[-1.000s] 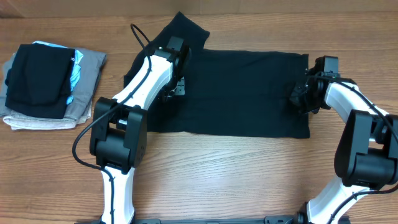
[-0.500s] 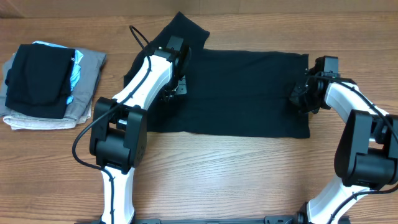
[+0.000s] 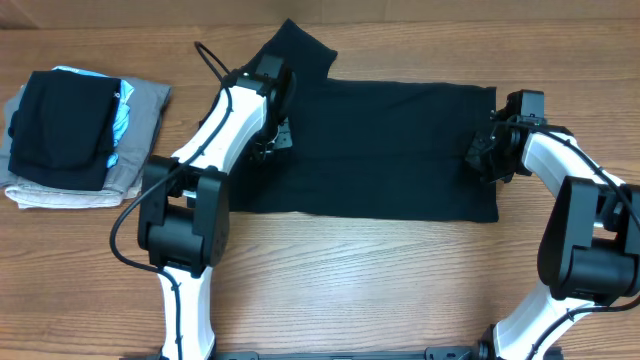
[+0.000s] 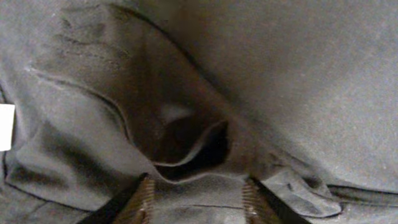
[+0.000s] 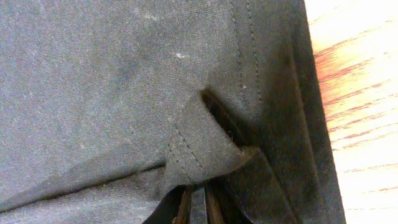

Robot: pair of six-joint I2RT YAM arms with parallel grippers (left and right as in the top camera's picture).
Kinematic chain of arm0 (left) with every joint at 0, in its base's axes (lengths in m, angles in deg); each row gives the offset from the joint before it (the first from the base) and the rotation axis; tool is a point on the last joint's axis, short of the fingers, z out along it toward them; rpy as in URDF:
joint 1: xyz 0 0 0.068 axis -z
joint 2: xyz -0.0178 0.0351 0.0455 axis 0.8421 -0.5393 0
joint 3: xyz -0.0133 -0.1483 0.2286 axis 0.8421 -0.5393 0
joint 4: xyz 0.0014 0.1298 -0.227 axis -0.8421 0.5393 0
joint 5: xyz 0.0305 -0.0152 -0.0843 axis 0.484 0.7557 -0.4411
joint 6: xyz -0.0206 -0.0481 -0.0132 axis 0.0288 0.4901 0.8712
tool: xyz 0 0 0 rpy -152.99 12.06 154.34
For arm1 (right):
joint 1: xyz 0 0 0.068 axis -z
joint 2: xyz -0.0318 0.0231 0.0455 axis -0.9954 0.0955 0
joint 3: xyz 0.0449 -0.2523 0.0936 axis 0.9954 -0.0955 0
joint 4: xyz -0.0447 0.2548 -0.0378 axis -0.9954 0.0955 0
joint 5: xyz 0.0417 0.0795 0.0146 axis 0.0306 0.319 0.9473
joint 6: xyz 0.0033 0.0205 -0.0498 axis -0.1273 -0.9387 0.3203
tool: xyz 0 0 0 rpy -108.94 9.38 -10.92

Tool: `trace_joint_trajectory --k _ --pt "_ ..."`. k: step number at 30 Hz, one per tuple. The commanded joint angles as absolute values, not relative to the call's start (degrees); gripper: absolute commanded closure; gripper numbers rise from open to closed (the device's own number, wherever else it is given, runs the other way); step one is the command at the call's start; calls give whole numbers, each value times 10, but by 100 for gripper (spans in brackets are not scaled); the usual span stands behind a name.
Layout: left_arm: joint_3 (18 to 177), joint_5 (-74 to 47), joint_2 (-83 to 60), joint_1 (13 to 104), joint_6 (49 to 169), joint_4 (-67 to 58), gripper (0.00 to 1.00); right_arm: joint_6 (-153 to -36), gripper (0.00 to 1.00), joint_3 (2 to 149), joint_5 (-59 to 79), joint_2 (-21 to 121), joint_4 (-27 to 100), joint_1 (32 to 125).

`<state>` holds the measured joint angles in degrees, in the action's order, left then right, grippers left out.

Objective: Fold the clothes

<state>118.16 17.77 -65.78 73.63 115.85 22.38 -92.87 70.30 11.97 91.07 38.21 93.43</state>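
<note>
A black shirt point(image 3: 390, 145) lies spread flat on the wooden table, one sleeve point(image 3: 295, 45) pointing to the far side. My left gripper point(image 3: 272, 140) rests on the shirt's left part. In the left wrist view its fingers point(image 4: 142, 198) stand wide apart, and a raised fold of black cloth point(image 4: 199, 168) bunches between them point(image 4: 196, 200). My right gripper point(image 3: 487, 155) is at the shirt's right edge. In the right wrist view it point(image 5: 198, 205) is shut on a pinched fold of the shirt's hem point(image 5: 202, 146).
A stack of folded clothes point(image 3: 70, 135), with black on top and blue and grey below, sits at the left of the table. Bare wood point(image 3: 380, 280) lies in front of the shirt, and the table's far edge runs just behind the sleeve.
My left arm has shifted a little to the left over the shirt. My right arm and the shirt's right edge have not moved.
</note>
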Motion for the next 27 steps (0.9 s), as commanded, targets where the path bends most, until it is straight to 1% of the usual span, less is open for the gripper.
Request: trace_joint_trajectory --k 1,4,6,9,12,13,19,21,23,24,26,27 --pt "1198 124 -662 723 1167 224 48 -931 87 691 108 942 385 932" --pt "1198 83 -662 711 1189 223 48 -931 87 691 108 942 385 932" --pt "1198 66 -662 704 1200 221 52 -931 87 691 108 942 385 932" --pt "1198 45 -662 697 1207 216 55 -931 87 691 108 942 385 932" --pt "1200 38 -662 695 1217 214 46 -931 87 691 108 942 385 932" --pt "1201 37 -662 695 1223 214 45 -931 87 691 108 942 385 932" --pt "1201 35 -662 695 1251 215 44 -931 87 691 108 942 385 932" --pt "1201 32 -662 695 1257 215 45 -931 87 691 108 942 385 932" --pt "1201 28 -662 695 1257 215 56 -931 87 691 108 942 385 932" --pt "1201 25 -662 695 1257 215 67 -931 87 691 108 942 385 932" --pt "1201 23 -662 695 1256 215 92 -931 86 691 108 942 385 932" --pt "1201 23 -662 695 1256 215 96 -931 87 691 108 942 385 932"
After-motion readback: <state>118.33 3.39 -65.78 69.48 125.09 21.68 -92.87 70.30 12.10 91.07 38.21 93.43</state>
